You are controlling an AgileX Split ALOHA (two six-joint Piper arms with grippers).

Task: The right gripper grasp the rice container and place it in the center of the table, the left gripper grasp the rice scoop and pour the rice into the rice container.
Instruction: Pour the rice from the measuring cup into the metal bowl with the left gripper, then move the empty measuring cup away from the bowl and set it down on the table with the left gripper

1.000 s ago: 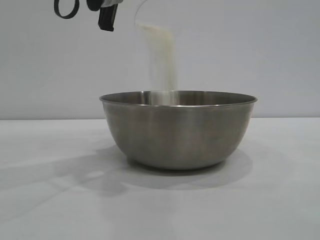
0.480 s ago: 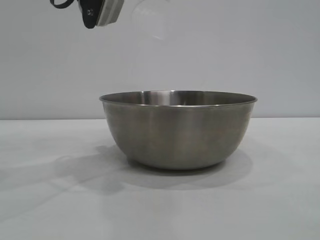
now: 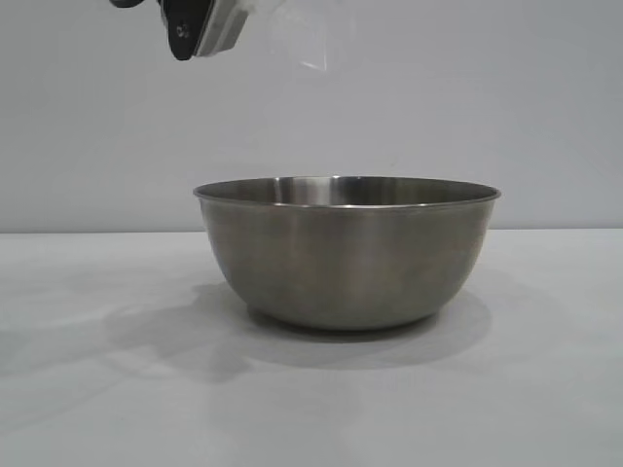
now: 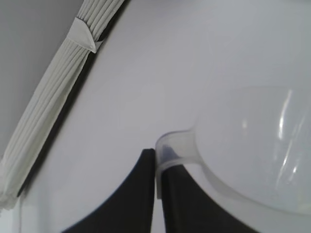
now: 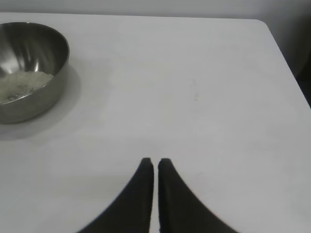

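One left pincer [image 4: 156, 167] pinching rice scoop [image 4: 252, 150] handle, right pincer [image 5: 155, 165] pressed together, table [image 5: 204, 97] edge near.

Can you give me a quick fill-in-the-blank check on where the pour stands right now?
1. The rice lies inside the ____.
2. The left gripper is shut on the rice scoop's ____.
3. The rice container stands on the white ____.
4. The right gripper's fingers are ____.

Missing words: rice container; handle; table; shut
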